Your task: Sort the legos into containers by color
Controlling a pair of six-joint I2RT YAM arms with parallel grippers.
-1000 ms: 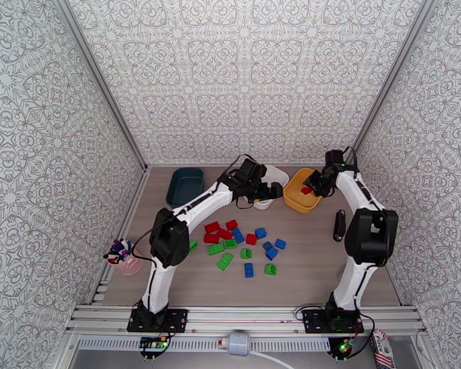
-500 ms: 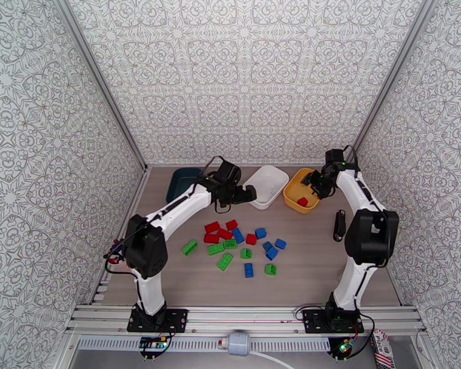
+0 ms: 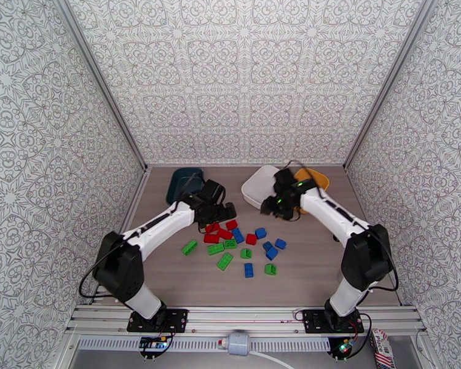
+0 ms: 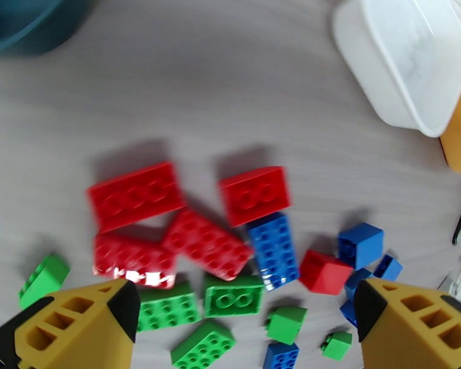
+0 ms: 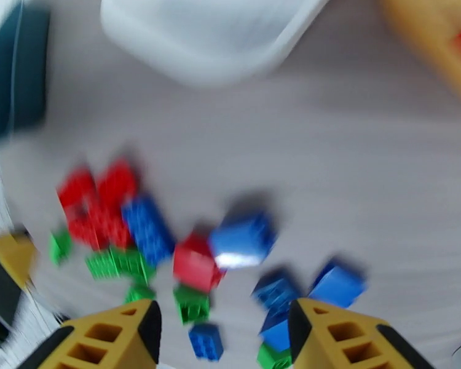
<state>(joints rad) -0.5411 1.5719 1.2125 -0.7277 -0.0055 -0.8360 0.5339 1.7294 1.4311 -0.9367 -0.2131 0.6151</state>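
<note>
Downward over the legos (image 3: 251, 239), left gripper (image 3: 224, 212) and right gripper (image 3: 270, 208), jaws apart.

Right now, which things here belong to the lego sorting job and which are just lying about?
Job: small red, green and blue studded plastic bricks; dark teal plastic tub; white plastic tub; yellow plastic tub.
Lying about: white plug box on the front rail; striped item, near right corner.
</note>
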